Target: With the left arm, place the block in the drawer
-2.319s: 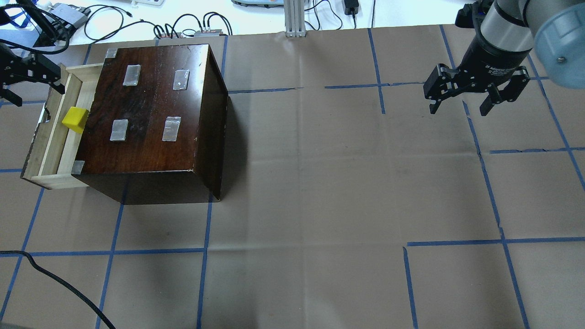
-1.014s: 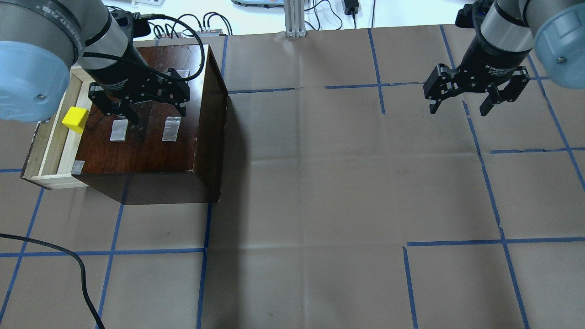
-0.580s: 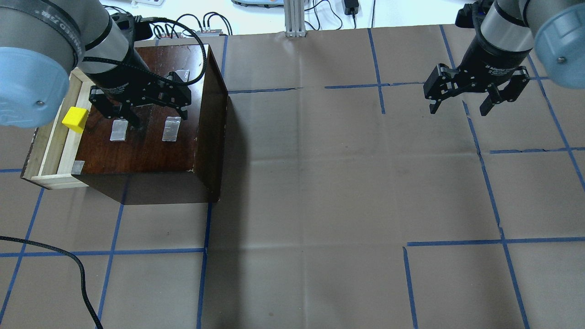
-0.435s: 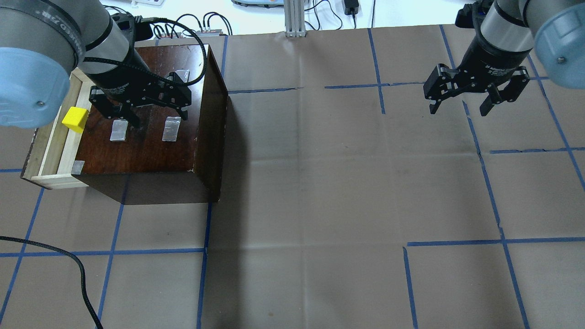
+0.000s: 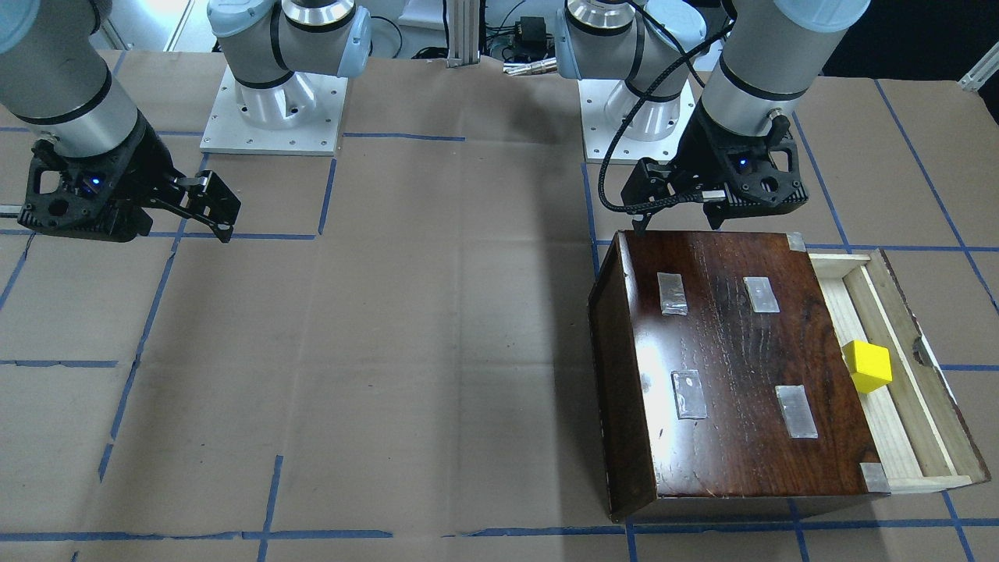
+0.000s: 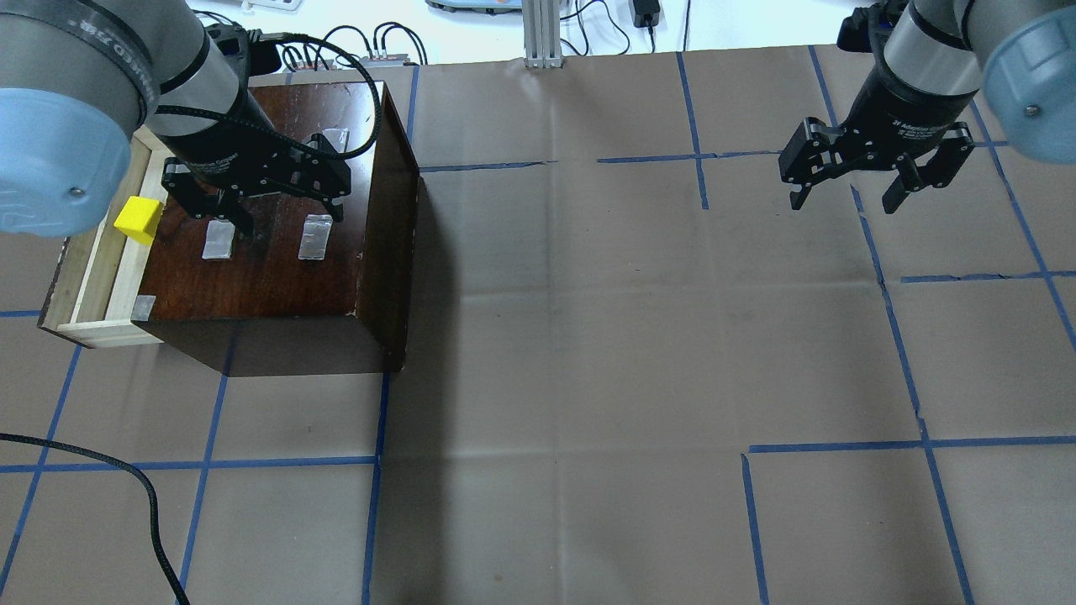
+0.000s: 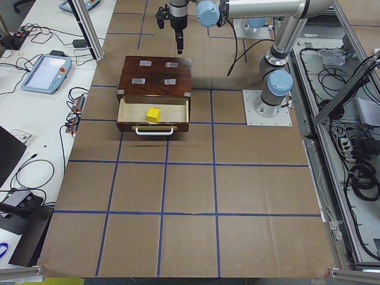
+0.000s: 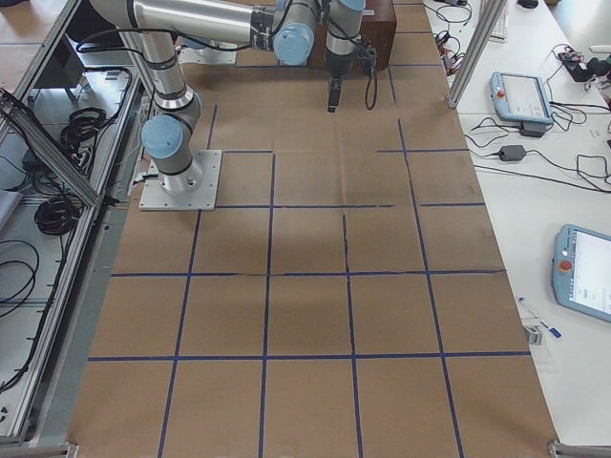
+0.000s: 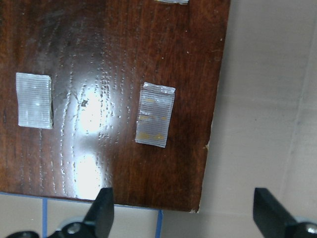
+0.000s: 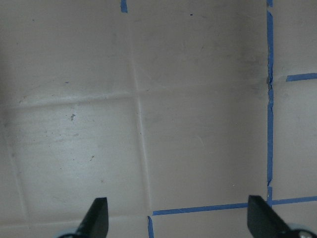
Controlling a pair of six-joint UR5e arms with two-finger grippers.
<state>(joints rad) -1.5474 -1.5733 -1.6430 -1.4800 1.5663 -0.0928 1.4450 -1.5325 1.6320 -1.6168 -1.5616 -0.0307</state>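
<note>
Overhead, the left gripper (image 6: 292, 220) hangs over the top of a dark wooden box (image 6: 269, 277), jaws wide apart w/ nothing btwn them. In the wrist view both fingertips (image 9: 103, 218) frame the glossy box top. One tape patch (image 9: 155, 121) lies below the gap, nearer one finger. The block (image 6: 138, 220), a small yellow cube, is not btwn the jaws. It sits outside them, beyond the outer finger on the side away from the box's middle. It is also lower down, in the pulled-out drawer (image 6: 88, 281). It rests on the pale tray floor approx. halfway along the drawer's length, just beside the box edge and apart from the gripper. The right gripper (image 6: 843, 202) has its jaws apart too and is empty. It hangs over bare brown paper on the table (image 6: 588, 353), well apart from box and block.
</note>
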